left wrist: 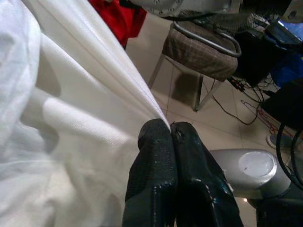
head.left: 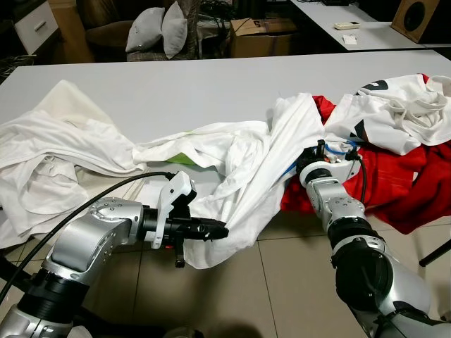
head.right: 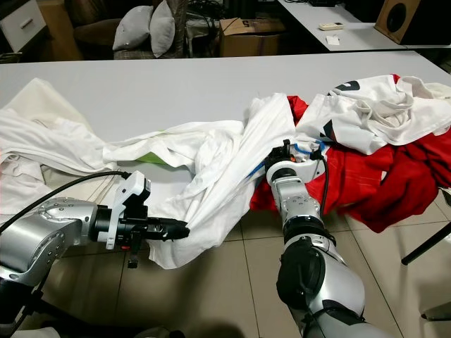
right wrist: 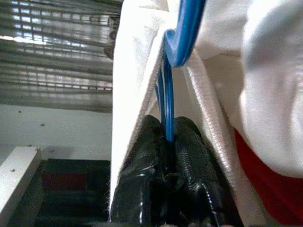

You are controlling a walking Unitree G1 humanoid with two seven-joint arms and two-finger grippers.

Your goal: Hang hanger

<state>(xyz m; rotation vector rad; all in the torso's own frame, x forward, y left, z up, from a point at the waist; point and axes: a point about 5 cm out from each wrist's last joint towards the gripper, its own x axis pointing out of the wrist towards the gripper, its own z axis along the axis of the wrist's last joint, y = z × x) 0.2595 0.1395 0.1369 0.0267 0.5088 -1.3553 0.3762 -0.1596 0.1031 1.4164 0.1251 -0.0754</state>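
Note:
A white shirt (head.left: 246, 176) stretches off the front edge of the grey table (head.left: 162, 91). My left gripper (head.left: 221, 229) is shut on its lower hem, held out over the floor; in the left wrist view the black fingertips (left wrist: 168, 142) pinch the white cloth (left wrist: 71, 118). My right gripper (head.left: 318, 151) reaches up under the shirt beside a red garment (head.left: 387, 183). Seen from the right wrist, its fingers (right wrist: 165, 142) are shut on a thin blue hanger (right wrist: 182, 38) whose hook curves up inside the shirt's neck opening.
More white clothes (head.left: 56, 155) lie heaped on the table's left, and white and red garments (head.left: 402, 113) pile up on its right. Beyond the table stand grey cushions (head.left: 155, 32) and a cardboard box (head.left: 261, 35). Tiled floor (head.left: 282, 282) lies below.

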